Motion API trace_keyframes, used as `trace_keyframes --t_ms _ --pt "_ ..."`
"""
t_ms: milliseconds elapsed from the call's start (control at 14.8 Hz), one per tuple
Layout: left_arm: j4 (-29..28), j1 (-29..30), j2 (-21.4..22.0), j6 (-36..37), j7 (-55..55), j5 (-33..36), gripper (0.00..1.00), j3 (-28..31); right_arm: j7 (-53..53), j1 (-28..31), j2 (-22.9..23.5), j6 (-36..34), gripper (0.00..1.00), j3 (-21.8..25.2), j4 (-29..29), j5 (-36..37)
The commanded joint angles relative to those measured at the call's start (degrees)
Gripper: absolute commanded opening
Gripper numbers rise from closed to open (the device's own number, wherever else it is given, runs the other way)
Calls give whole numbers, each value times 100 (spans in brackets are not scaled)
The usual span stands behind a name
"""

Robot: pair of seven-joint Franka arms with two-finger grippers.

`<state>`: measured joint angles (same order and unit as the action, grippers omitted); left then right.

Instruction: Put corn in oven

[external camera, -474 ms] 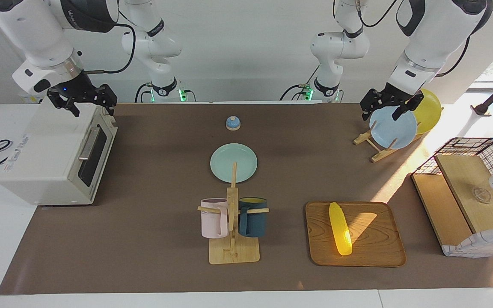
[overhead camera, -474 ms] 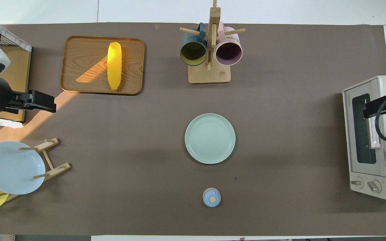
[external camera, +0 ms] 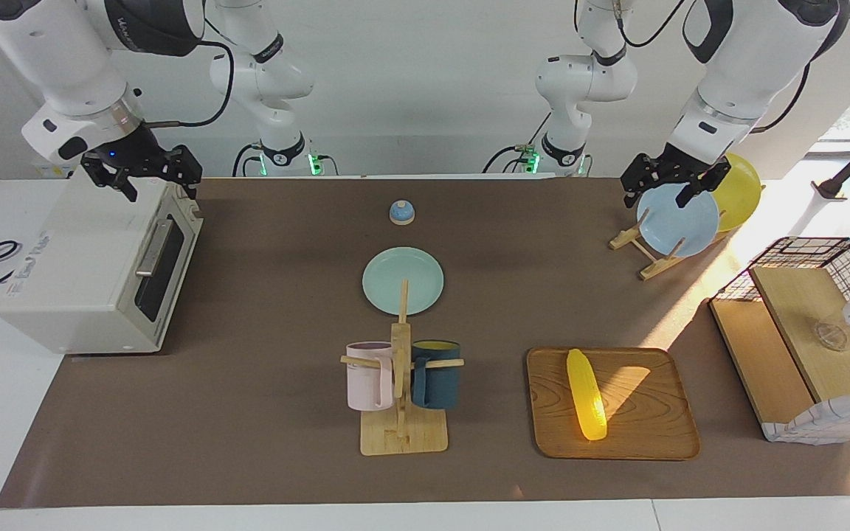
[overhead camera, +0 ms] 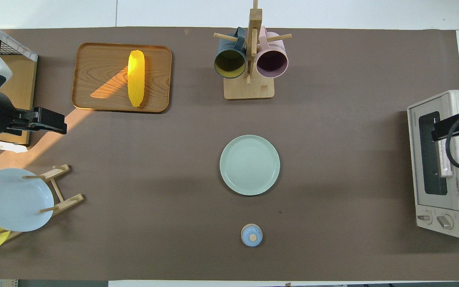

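Corn [external camera: 586, 396] lying on wooden tray [external camera: 661, 435], toward left arm's end of table [external camera: 263, 413]. Oven [external camera: 93, 273] shut. Left gripper [external camera: 667, 193] over plate rack, right gripper [external camera: 152, 181] over oven; both jaws fully open.

Glossy corn [external camera: 586, 394] on seemingly wooden tray [external camera: 654, 435] (matt).

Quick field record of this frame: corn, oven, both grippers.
corn: lying on the wooden tray, toward the left arm's end of the table
oven: door shut, at the right arm's end
left gripper: up over the plate rack, holding nothing
right gripper: over the oven's top, holding nothing
task: not started
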<state>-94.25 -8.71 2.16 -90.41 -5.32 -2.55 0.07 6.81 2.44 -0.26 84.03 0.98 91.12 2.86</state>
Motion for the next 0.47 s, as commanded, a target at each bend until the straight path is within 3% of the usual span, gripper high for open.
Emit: trace_keyframes --t_ms 0,68,135,271,406 --pt "-50 -61 22 -73 -21 88 100 37 65 177 -184 341 100 -11 431 -49" --pt "-59 -78 22 -116 -74 88 100 45 310 361 -298 638 100 -19 737 -57" --pt "-59 -87 22 -126 -83 88 100 37 556 432 -430 1068 86 -11 1097 -57" --pt "-68 -96 31 -143 -92 88 100 45 769 503 -632 1510 0 -2 1617 -31" --pt "-85 -35 31 -152 -118 88 100 45 805 503 -730 1861 0 -2 1943 205"
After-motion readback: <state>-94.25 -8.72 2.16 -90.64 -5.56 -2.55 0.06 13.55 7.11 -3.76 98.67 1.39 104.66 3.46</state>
